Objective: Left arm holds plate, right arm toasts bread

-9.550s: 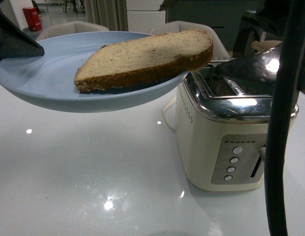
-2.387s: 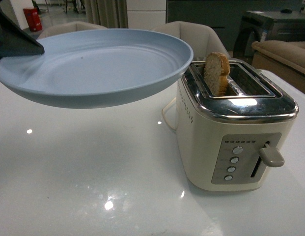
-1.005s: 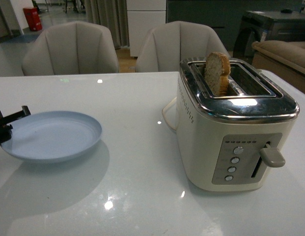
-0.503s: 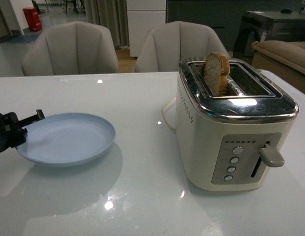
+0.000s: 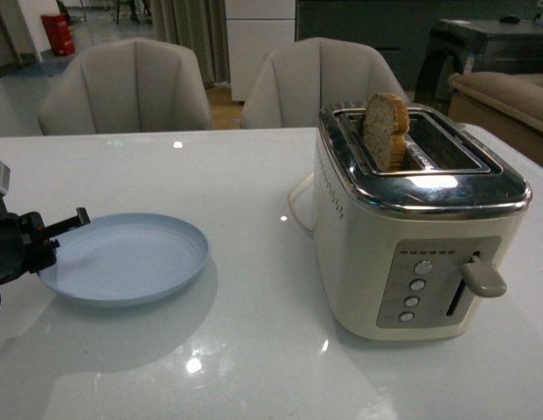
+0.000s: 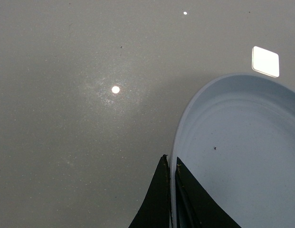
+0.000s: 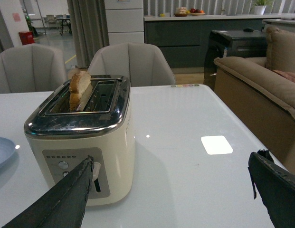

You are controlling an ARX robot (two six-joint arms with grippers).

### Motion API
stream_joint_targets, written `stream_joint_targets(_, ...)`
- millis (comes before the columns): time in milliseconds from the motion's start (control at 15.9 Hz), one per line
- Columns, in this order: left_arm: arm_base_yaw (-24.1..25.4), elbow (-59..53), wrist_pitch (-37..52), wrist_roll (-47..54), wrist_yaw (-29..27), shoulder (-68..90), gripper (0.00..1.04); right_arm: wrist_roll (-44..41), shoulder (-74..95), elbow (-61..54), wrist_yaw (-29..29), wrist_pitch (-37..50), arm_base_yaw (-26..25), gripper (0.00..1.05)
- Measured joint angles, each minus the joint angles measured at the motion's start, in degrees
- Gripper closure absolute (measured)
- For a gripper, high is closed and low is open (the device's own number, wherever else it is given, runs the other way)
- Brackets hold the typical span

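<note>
A: Between the left arm (image 5: 66,229) fingers (image 6: 159,199): plate (image 5: 131,262) rim, pinched, held just above table (image 5: 254,175).
B: Right arm (image 7: 171,199)?
A: Jaws spread wide, empty. Bread (image 5: 386,129) ahead of it, upright in toaster (image 5: 420,227) slot.

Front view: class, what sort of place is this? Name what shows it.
Probably a home-style dining and living space or showroom: a white table with a toaster, padded chairs behind it, and a sofa nearby.

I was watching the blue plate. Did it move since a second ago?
Yes. The plate has shifted a little, still pinched at its rim by the left gripper.
</note>
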Motion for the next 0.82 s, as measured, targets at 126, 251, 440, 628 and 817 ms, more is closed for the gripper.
stream_joint_targets(126,0.02,0.0,0.83,0.37,-0.04,0.68,1.02,0.0,0.0,0.0,-0.02,0.0,0.0,0.06)
stream_joint_targets(251,0.02,-0.17,1.42,0.74,-0.17,1.05,1.02,0.0,0.0,0.0,-0.02,0.0,0.0,0.06)
stream_joint_targets(440,0.07,-1.7,3.45,1.99,-1.2,1.38,1.02,0.0,0.0,0.0,-0.02,0.0,0.0,0.06)
stream_joint_targets(628,-0.22,-2.89,3.8,4.22,-1.9,1.38,1.02,0.0,0.0,0.0,0.0,0.0,0.0,0.06)
stream_joint_targets(817,-0.57,-3.26,3.04,6.29,-2.4,1.38,1.02,0.0,0.0,0.0,0.0,0.0,0.0,0.06)
